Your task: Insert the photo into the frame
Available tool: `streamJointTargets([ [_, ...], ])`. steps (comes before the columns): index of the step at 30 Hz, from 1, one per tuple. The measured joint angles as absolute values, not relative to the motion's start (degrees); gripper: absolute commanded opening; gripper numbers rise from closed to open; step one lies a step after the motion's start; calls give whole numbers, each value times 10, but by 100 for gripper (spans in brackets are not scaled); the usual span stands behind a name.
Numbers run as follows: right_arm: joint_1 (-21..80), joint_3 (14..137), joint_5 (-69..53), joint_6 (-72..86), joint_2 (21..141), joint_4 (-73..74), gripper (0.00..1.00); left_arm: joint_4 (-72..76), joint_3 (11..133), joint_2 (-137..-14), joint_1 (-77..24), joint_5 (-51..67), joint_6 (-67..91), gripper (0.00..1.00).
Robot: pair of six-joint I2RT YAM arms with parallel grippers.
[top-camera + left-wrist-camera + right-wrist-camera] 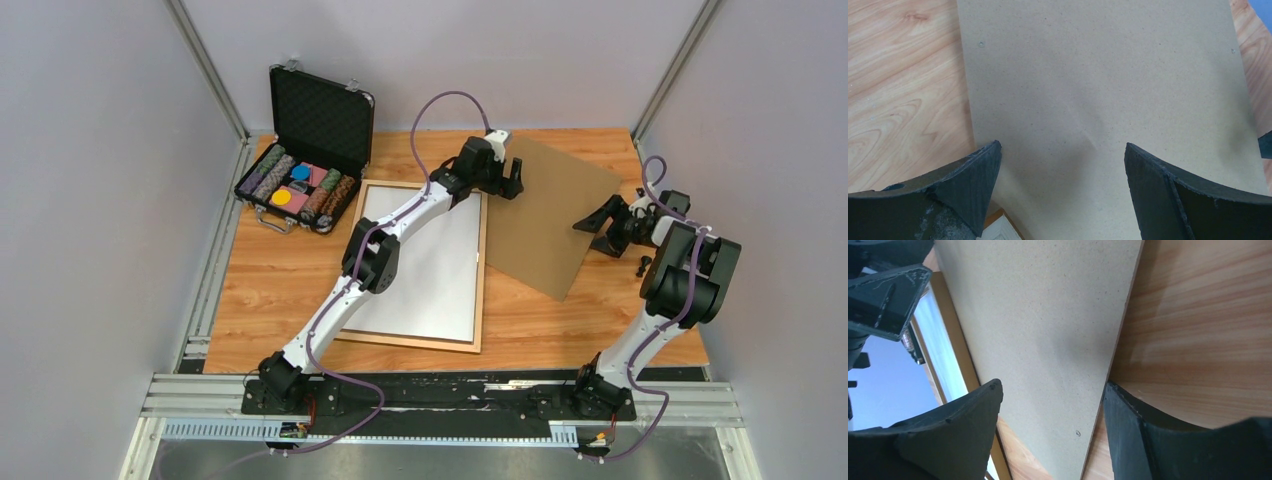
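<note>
1. lying flat near the middle of the surface (280, 280), the frame (408, 341) has its long sides running from the near edge toward the far edge.
2. a white sheet (440, 270) fills the frame from moulding to moulding. it looks like the photo with its plain back up, though no printed side shows to confirm that.
3. a brown backing board (545, 215) lies askew toward the far right corner of the surface. its left edge is up against the frame's right moulding, and in the left wrist view it seems to overlap the moulding slightly.
4. the left arm reaches across the frame, and the left hand (506, 182) sits over the board's left part with its fingers spread wide and nothing between them.
5. the right hand (592, 232) is at the board's right edge, fingers apart. one finger is over the board and the other over bare wood, with the board's edge running between them. it is not clamped on anything.
6. a black foam-lined case (318, 115) stands open at the far left corner of the surface, with rows of chips (300, 185) in its tray.
</note>
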State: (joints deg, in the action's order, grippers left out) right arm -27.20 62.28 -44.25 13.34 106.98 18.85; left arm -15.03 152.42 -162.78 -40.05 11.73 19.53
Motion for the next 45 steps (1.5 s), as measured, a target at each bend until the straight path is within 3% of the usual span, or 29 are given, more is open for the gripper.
streamJointTargets([
  [16, -302, 594, -619, 127, 1034, 122, 37, -153, 1524, -1628, -397, 161, 233, 100],
  [32, -304, 590, -702, 162, 1028, 36, 40, -143, 1493, -1610, -394, 199, 240, 98],
  [45, -300, 576, -663, 239, 1082, -71, 42, -144, 1485, -1604, -398, 229, 254, 97],
])
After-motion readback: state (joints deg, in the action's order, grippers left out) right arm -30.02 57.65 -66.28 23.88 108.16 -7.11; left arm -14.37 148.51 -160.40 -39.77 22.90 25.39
